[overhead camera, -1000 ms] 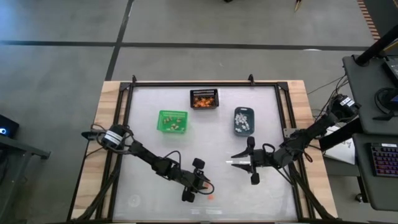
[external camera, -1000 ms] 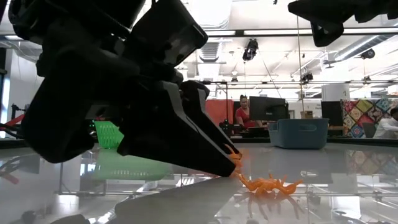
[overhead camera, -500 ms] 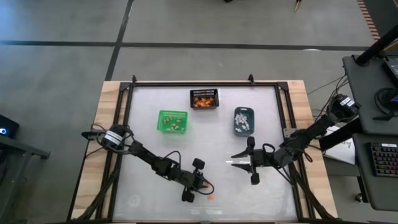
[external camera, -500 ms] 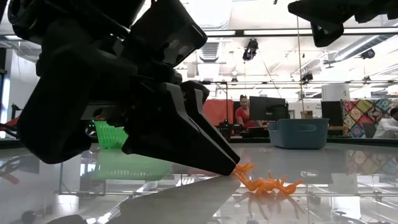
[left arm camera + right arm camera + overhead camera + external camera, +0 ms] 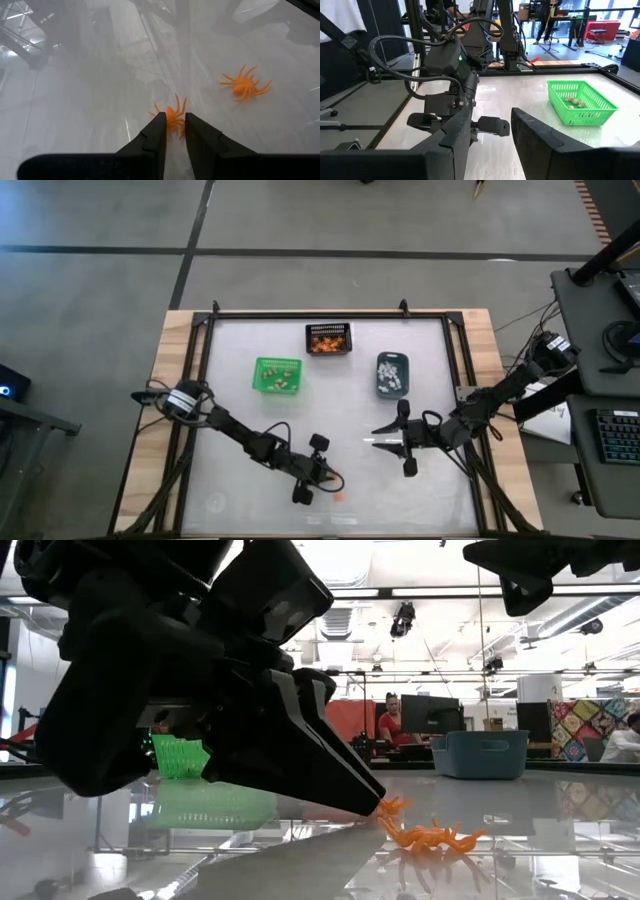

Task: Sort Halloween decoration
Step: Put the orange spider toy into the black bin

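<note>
Two orange spider trinkets lie on the glass table near its front edge. My left gripper (image 5: pixel 174 121) slants down with its fingertips closed around one spider (image 5: pixel 173 111), which shows at the fingertip in the low view (image 5: pixel 392 806). The other spider (image 5: pixel 246 86) rests on its legs just beyond it (image 5: pixel 432 836), free of the gripper. My right gripper (image 5: pixel 403 442) hangs open above the table's right middle with nothing between its fingers (image 5: pixel 491 112). My left gripper pinches the spider's body (image 5: pixel 175 118) between its two fingertips, coming slantwise from above and from the table's left. The spider's legs (image 5: pixel 179 102) stick out past the fingertips. It sits low at the glass; whether it is lifted clear I cannot tell.
A green bin (image 5: pixel 277 374) with tan trinkets, a black mesh bin (image 5: pixel 328 338) with orange ones and a blue-grey bin (image 5: pixel 392 373) with pale ones stand across the far half. A black frame (image 5: pixel 330 315) rims the table. People sit at desks in the room behind.
My left gripper has stayed in place and shut its fingers on the nearer orange spider, whose legs now stick up at the fingertip. The second spider has not moved.
</note>
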Action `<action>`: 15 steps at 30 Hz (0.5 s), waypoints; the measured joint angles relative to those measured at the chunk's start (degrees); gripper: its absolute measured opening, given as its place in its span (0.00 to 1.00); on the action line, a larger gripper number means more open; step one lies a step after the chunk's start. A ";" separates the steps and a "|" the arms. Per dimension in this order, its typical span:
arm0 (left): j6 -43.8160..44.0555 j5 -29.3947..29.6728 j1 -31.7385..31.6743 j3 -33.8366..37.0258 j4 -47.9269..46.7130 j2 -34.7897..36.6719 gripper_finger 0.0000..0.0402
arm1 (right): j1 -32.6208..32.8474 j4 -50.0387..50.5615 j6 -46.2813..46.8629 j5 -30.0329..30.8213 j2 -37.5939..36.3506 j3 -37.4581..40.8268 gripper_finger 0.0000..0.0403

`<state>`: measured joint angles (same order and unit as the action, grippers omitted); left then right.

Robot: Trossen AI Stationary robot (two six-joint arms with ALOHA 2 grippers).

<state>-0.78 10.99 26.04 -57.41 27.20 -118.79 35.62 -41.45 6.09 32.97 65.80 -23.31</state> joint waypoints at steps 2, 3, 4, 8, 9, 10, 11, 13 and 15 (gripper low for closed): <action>-0.14 0.01 0.00 0.00 -0.15 0.43 0.12 | 0.00 0.00 0.00 0.00 0.00 0.00 0.33; -0.20 0.01 0.02 0.00 -0.15 0.72 0.12 | 0.00 0.00 0.00 0.00 0.00 0.00 0.33; -0.28 0.01 0.02 0.00 -0.15 1.05 0.12 | 0.00 0.00 0.06 0.00 0.00 0.00 0.33; -0.43 0.00 0.04 0.00 -0.68 1.72 0.11 | 0.00 0.00 0.28 0.00 0.00 0.00 0.34; -0.44 0.01 0.04 0.00 -1.08 1.71 0.10 | 0.00 0.00 0.28 0.00 0.00 0.00 0.34; -0.42 0.01 0.03 0.00 -1.48 1.73 0.09 | -0.01 0.00 0.28 0.00 0.00 0.00 0.34; -0.37 0.01 0.04 0.00 -1.82 1.71 0.07 | 0.00 0.00 0.28 0.00 0.00 0.00 0.33; -0.16 0.01 0.04 0.00 -2.12 1.73 0.04 | -0.02 0.00 0.28 0.00 0.00 0.00 0.33; 0.21 0.52 0.04 0.00 -1.75 1.74 0.01 | -0.01 0.00 0.30 0.00 0.00 0.00 0.33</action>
<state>-0.56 11.52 26.09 -57.41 25.45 -117.05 35.61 -41.45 6.38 32.97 65.80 -23.31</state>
